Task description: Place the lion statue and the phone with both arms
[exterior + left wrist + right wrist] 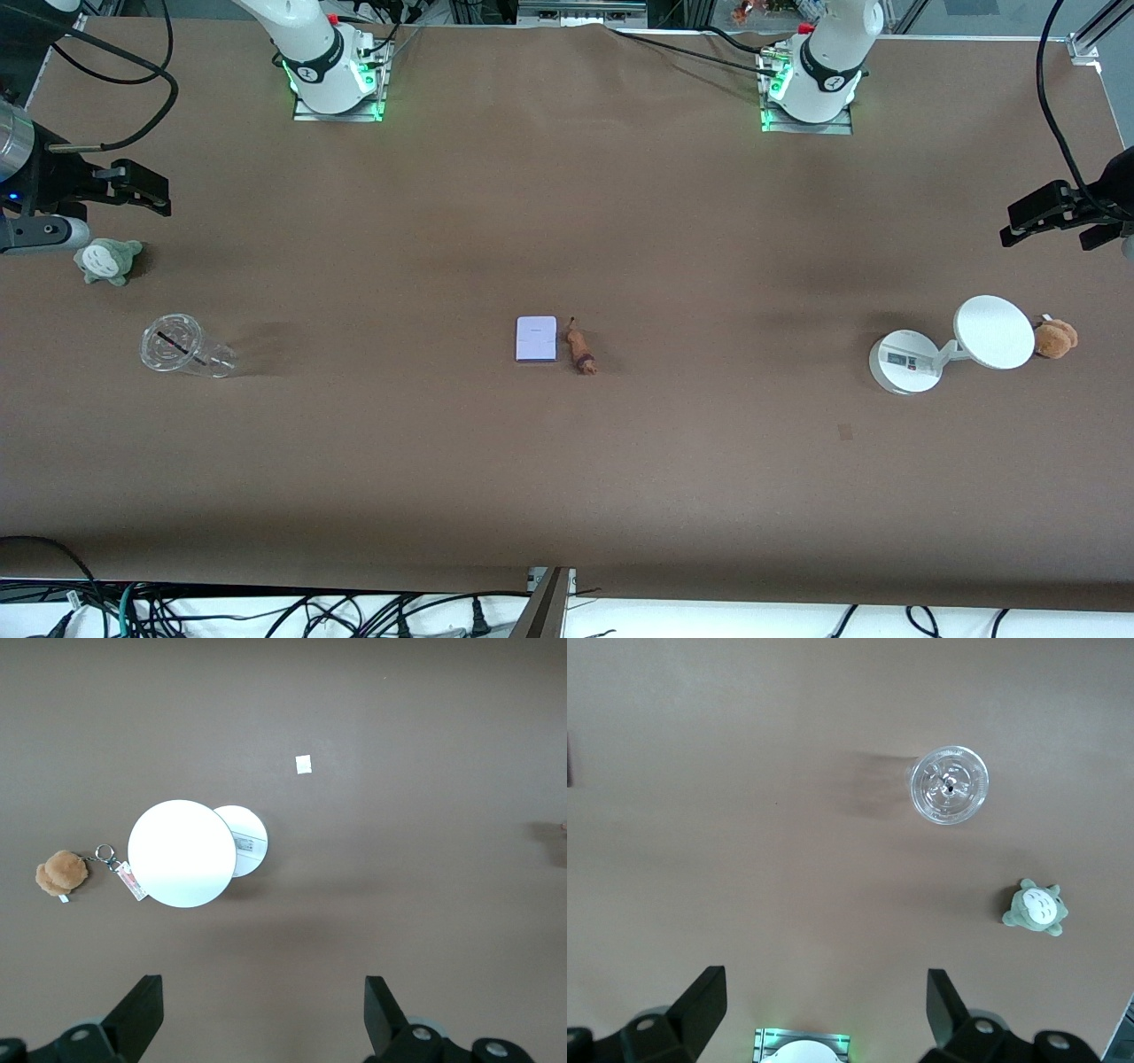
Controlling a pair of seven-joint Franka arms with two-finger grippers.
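The phone point(536, 339), flat with a pale lavender face, lies at the middle of the table. Right beside it, toward the left arm's end, lies the small tan lion statue point(580, 348), its dark mane end nearer the front camera. Neither shows clearly in the wrist views. My left gripper point(1019, 226) point(264, 1010) hangs open and empty over the left arm's end of the table, close to the white stand. My right gripper point(155, 193) point(824, 1005) hangs open and empty over the right arm's end, above the green plush.
A white round-based stand with a disc point(992, 332) point(182, 853) and a brown plush toy point(1056, 338) point(60, 873) sit at the left arm's end. A clear cup point(177, 346) point(949, 785) and a green plush point(106, 260) point(1036, 909) sit at the right arm's end.
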